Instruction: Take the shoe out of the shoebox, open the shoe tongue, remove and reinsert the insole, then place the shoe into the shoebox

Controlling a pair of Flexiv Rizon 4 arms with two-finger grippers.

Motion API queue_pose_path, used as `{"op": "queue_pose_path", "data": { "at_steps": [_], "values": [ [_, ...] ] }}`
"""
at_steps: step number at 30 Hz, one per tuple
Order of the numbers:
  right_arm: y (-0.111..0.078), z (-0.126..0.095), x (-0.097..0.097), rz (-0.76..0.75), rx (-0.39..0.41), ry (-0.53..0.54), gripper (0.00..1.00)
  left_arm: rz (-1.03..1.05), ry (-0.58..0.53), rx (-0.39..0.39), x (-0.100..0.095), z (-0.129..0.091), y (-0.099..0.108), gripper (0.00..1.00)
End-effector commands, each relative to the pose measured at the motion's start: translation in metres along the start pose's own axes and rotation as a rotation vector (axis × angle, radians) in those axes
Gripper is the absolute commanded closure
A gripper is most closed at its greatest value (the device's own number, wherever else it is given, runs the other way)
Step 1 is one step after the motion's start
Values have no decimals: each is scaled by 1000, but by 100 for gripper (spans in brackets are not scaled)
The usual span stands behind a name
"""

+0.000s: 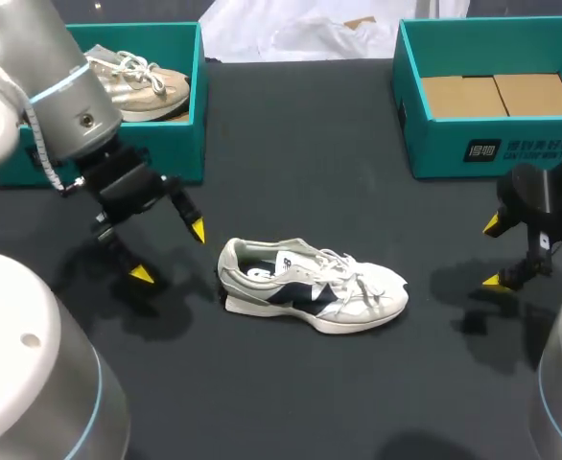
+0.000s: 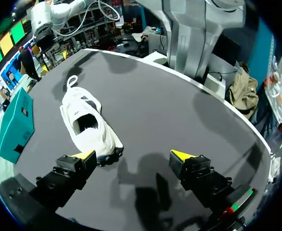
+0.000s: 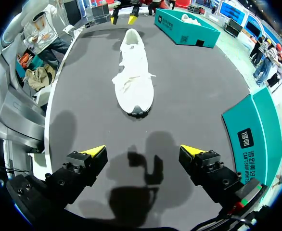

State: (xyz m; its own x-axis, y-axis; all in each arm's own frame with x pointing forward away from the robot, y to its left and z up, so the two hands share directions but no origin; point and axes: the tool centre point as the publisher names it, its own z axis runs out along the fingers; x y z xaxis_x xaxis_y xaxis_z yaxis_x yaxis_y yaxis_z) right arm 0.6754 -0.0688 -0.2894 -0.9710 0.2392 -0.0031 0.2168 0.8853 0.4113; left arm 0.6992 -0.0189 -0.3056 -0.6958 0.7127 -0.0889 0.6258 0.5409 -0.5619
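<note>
A white and navy shoe lies on its sole in the middle of the dark table, heel toward my left arm, toe toward my right. My left gripper hangs open just left of the heel with nothing between its fingers; in the left wrist view the shoe lies ahead of that gripper, its heel near one finger. My right gripper is open, well to the right of the toe; the shoe lies some way ahead of this gripper. An open teal shoebox stands at the back right.
A second teal box at the back left holds a beige shoe. White paper lies beyond the table's far edge. Bare table surface lies in front of the shoe.
</note>
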Motion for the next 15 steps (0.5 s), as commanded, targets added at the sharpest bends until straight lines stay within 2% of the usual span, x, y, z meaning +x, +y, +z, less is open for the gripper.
{"op": "queue_pose_path", "data": {
  "at_steps": [1,3,5,6,15],
  "values": [
    [-1,0,2,-1,0,-3,0,-82,-124,115,10,12,17,0],
    [-1,0,2,-1,0,-3,0,-110,-160,176,13,13,21,0],
    [-1,0,2,-1,0,-3,0,-144,-199,278,19,14,25,0],
    [-1,0,2,-1,0,-3,0,-171,-226,293,22,15,27,0],
    [-1,0,2,-1,0,-3,0,-193,-239,291,23,16,28,0]
  ]
}}
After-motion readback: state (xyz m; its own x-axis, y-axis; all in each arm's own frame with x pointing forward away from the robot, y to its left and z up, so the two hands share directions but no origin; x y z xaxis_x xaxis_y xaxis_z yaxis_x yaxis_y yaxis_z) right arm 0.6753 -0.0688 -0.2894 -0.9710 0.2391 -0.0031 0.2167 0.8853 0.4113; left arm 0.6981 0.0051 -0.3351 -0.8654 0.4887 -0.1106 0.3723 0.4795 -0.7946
